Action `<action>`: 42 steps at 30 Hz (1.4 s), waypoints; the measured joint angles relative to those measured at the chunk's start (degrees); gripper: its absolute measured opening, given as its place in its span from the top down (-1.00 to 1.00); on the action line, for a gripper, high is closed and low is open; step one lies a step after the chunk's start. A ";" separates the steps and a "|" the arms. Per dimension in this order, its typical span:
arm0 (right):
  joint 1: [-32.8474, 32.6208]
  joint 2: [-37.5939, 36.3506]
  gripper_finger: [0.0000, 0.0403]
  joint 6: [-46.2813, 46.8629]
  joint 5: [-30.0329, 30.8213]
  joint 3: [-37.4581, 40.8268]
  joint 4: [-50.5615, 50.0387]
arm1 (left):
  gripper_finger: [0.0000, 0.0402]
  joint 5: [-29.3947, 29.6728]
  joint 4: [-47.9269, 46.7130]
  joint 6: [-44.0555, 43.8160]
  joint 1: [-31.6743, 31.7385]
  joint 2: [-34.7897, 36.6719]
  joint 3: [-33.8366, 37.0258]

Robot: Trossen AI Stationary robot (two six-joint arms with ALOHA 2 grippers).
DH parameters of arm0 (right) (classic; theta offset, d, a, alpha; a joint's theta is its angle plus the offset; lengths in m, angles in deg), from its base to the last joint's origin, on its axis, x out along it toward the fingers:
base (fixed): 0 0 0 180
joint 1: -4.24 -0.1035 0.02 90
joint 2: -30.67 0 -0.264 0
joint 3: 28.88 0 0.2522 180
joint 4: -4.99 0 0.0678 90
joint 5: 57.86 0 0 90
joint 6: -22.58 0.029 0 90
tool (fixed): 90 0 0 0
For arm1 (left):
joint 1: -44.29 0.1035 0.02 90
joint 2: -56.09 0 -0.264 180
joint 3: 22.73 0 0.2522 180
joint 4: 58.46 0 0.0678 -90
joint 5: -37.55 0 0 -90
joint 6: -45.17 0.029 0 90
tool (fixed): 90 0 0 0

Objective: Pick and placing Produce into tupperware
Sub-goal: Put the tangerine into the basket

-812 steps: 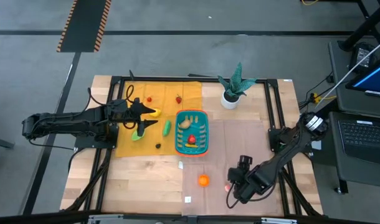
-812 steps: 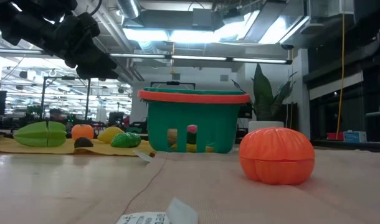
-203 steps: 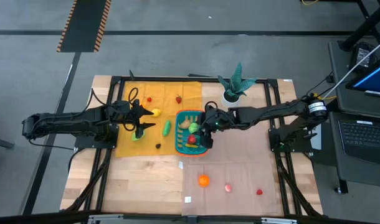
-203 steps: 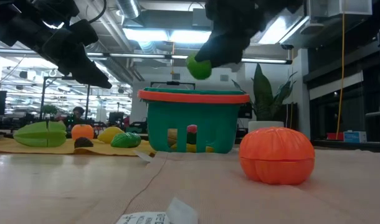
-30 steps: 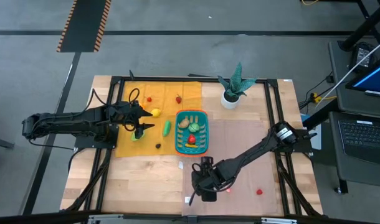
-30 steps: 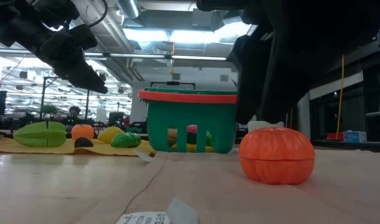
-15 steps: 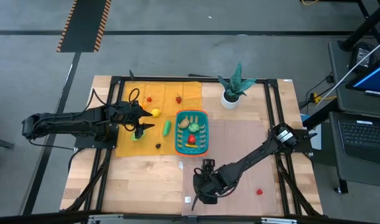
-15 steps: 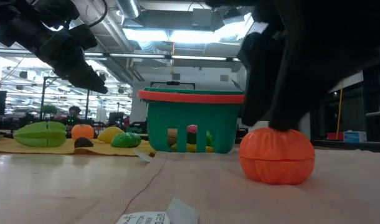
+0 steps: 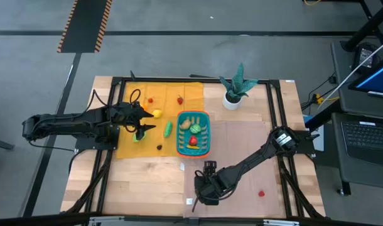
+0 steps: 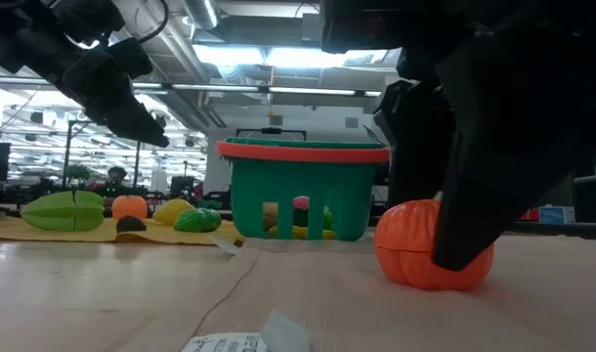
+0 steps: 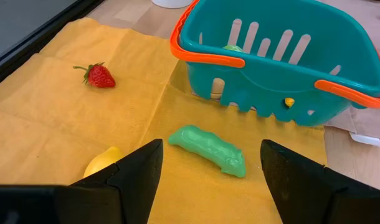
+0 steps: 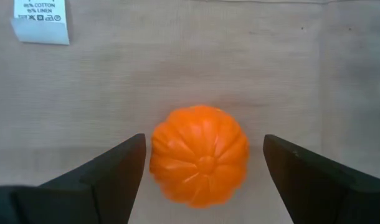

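Descent has brought the right gripper (image 12: 201,186) down wide open astride the orange pumpkin (image 12: 199,154), ungripped, so closing comes next.

The only readable print is on a small white fabric care tag (image 12: 42,20) lying flat on the beige linen cloth (image 12: 177,62) that covers part of the table. In the right wrist view its last line of words reads "95% LINEN", under a line that looks like "5% COTTON", with a row of laundry symbols below them too small to make out. The same tag (image 10: 241,339) shows at the cloth's near edge in the low view, its dark print there not legible. No other writing, brand, number or sign can be read.
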 joint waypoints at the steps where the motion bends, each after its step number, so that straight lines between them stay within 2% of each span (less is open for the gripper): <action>1: 0.00 0.00 -0.61 0.00 0.00 -0.01 0.01 | -0.30 -0.01 0.00 0.00 -0.01 0.01 0.00; 29: 0.90 0.72 -0.59 -0.24 -1.04 -0.04 0.16 | -0.30 -0.01 -0.12 0.00 -0.01 -0.01 0.00; 33: 1.07 0.72 -0.50 -0.13 -1.49 -0.04 0.18 | -0.30 -0.02 -0.17 0.00 0.00 -0.02 0.00; 39: 1.07 0.70 -0.21 -0.20 -1.44 -0.04 0.16 | -0.30 -0.01 -1.07 0.00 0.00 0.00 0.00; 42: 1.07 0.68 -0.18 -0.22 -1.40 -0.10 0.06 | -0.30 0.00 -1.07 0.00 0.00 -0.01 0.00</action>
